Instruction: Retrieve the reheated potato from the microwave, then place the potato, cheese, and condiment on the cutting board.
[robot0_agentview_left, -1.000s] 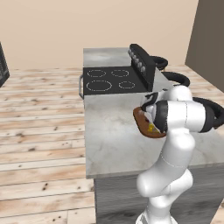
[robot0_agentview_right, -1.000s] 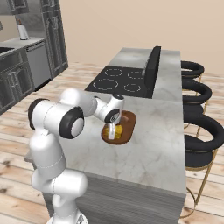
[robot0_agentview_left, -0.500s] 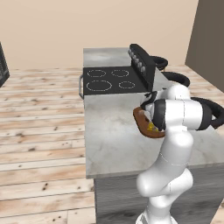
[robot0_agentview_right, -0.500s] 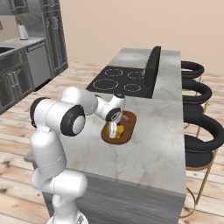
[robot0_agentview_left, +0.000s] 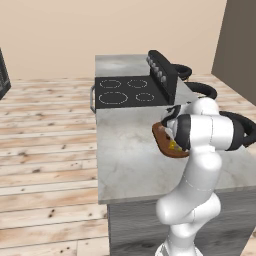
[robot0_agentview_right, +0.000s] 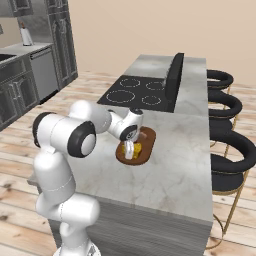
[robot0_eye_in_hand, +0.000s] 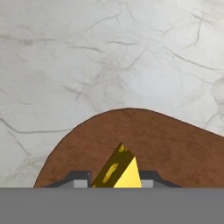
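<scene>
One broad marble counter lies bare around the cutting board, which sits mid-slab, well clear of every edge and near the stovetop. Above the board, the gripper is clamped on the cheese

The white arm bends over the marble tabletop. Behind its elbow lies the cutting board, with a bit of yellow cheese on it. The black stovetop is farther back.

cheese lower part hidden, cutting board apparently cropped
</scene>
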